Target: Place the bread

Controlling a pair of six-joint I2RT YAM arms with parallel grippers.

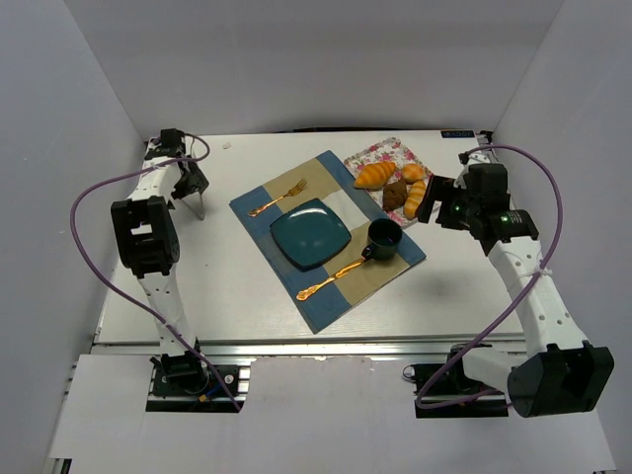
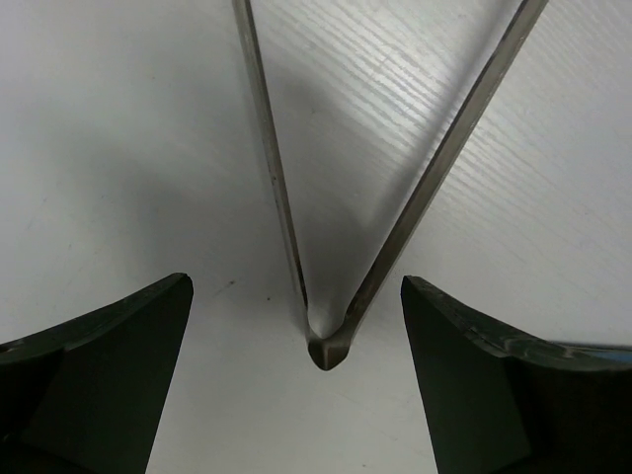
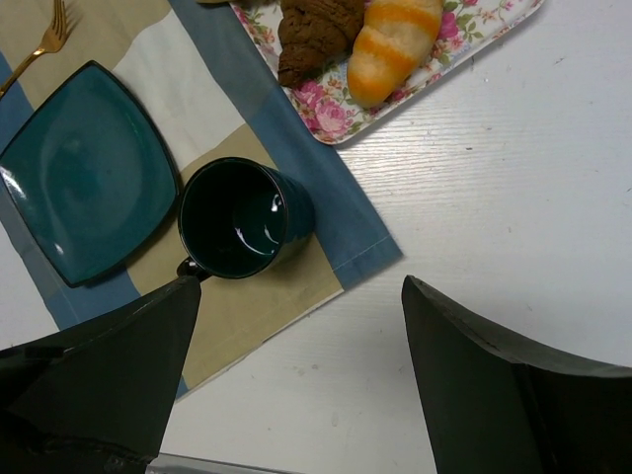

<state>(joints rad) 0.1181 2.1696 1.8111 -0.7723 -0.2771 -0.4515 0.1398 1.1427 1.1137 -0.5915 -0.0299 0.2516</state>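
Note:
Several golden bread rolls (image 1: 375, 175) and one brown roll (image 1: 394, 195) lie on a floral tray (image 1: 391, 150) at the back right. In the right wrist view a golden roll (image 3: 390, 49) and the brown roll (image 3: 316, 35) show at the top. A square teal plate (image 1: 311, 233) sits on the placemat. My right gripper (image 1: 431, 203) is open and empty beside the tray, above the table (image 3: 301, 296). My left gripper (image 1: 193, 190) is open at the far left, its fingers either side of the hinge end of metal tongs (image 2: 331, 348) lying on the table.
A dark teal cup (image 1: 384, 238) stands right of the plate, also in the right wrist view (image 3: 242, 217). A gold fork (image 1: 277, 197) and gold knife (image 1: 336, 276) lie on the blue and beige placemat (image 1: 296, 296). White walls enclose the table.

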